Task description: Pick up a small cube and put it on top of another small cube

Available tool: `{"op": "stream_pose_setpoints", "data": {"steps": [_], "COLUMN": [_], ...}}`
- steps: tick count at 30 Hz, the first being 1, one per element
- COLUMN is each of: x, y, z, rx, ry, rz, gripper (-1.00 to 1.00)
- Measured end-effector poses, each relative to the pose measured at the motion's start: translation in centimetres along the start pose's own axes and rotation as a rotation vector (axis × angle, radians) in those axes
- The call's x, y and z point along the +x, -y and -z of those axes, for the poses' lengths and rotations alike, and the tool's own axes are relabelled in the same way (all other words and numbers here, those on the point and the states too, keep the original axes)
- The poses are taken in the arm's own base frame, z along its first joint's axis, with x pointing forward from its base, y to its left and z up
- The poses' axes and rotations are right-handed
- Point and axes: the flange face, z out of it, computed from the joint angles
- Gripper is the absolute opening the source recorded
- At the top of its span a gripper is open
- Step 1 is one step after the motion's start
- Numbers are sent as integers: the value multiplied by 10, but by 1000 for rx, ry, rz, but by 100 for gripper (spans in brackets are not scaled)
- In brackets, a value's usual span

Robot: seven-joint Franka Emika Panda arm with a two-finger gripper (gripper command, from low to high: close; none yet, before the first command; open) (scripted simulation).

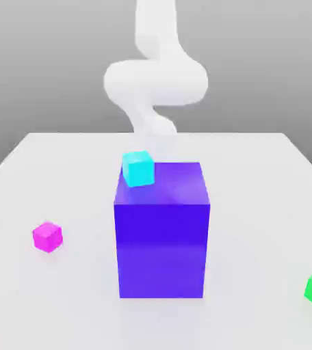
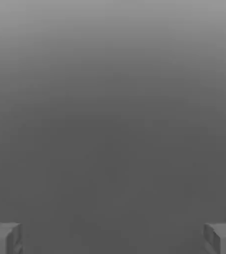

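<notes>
The arm [image 1: 155, 82] rises from its base behind the blue box, pale and smooth, bending at a bulky joint over the base. Beneath that joint the arm narrows and runs down to the table, the base lying lowest of all. In the exterior view, the bulky joint reaches out to both sides above the base, farther than the slim part just over the base. In the hand view, the gripper [image 2: 113, 239] stands open, its two fingers [image 2: 3, 239] wide apart, one on each side of the hand, with nothing held between them.
</notes>
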Motion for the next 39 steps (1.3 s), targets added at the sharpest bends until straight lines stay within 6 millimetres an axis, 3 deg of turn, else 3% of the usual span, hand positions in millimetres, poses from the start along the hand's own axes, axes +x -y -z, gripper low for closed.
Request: {"op": "stream_pose_setpoints", "data": {"steps": [6, 12, 18, 24, 26, 32, 33, 39], "x": [30, 35, 6, -57, -69, -92, -96, -97], "y": [-94, -217, -348, -464, -485, -508, -511, -513], "z": [-119, -200, -244, -256, -262, -299, -304, -306], "rx": [-218, -416, -602, -782, -803, -812, -811, -809], "ry": [-15, -60, -130, -221, -240, -238, -238, -238], "rz": [-426, -854, -1293, -1737, -1804, -1804, -1804, -1804], "gripper": [0, 0, 0, 0, 0, 0, -100, -100]}}
